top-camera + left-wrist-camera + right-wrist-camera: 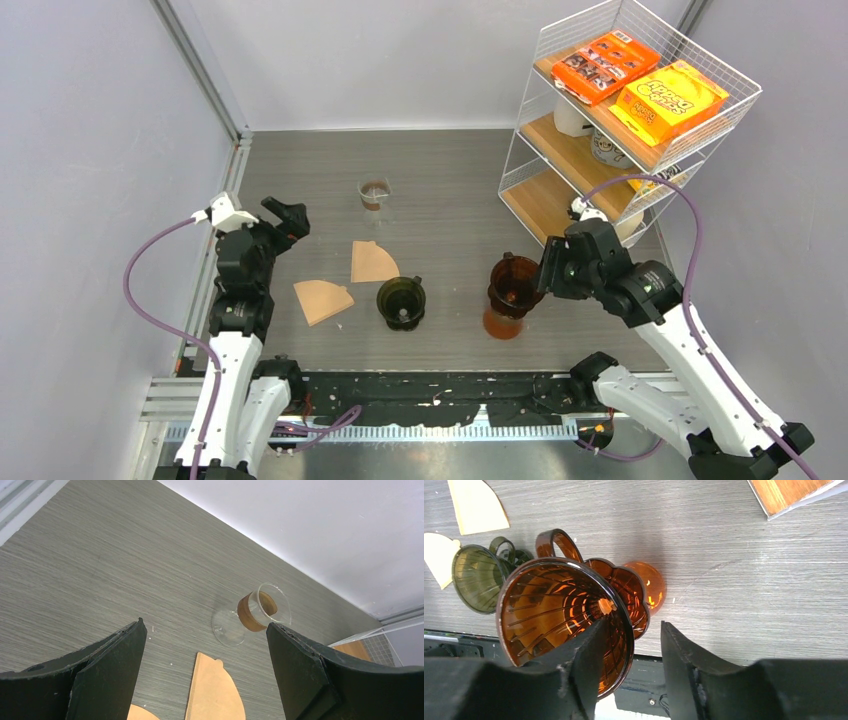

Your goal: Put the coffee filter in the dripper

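Observation:
An amber dripper stands on the table at right of centre, and a dark green dripper stands to its left. Two tan coffee filters lie flat: one behind the green dripper, one to its left. My right gripper straddles the amber dripper's rim, one finger inside the cone and one outside with a gap; the jaws are apart. My left gripper is open and empty above the table, left of the filters. Between its fingers the nearer filter shows below.
A clear glass cup with a brown band stands behind the filters; it also shows in the left wrist view. A white wire shelf with orange boxes stands at the back right. The green dripper sits well apart from the amber one.

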### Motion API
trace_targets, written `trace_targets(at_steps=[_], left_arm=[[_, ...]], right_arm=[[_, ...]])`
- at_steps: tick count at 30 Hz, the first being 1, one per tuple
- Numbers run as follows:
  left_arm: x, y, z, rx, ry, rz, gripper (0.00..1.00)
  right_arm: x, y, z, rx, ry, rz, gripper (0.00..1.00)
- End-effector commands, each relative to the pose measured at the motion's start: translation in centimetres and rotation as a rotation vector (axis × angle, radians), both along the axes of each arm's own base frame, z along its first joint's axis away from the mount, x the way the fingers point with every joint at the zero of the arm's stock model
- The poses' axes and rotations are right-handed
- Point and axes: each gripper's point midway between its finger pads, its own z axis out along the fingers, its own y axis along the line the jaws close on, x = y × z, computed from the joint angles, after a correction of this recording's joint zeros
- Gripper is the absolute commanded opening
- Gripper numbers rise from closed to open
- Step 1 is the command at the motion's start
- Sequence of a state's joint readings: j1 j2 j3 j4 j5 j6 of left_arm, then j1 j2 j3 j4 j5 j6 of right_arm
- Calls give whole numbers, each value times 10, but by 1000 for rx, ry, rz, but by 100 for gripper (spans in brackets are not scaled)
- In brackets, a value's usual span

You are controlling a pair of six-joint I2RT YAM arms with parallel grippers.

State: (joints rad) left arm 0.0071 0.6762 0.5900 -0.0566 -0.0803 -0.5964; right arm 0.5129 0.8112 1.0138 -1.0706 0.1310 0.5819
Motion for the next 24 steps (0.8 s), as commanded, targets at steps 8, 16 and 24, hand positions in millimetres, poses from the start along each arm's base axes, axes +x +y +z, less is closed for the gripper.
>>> trace_targets(at_steps=[8,16,24], left_arm=[[5,-5,19,-8,-58,-31,99],[6,-6,18,0,-40,-41,99],[7,-12,18,9,-29,-65,99]], right_arm=[[15,24,63,107,-184,129,97],[27,48,91,142,-240,259,95],[49,81,119,153,-267,358,96]])
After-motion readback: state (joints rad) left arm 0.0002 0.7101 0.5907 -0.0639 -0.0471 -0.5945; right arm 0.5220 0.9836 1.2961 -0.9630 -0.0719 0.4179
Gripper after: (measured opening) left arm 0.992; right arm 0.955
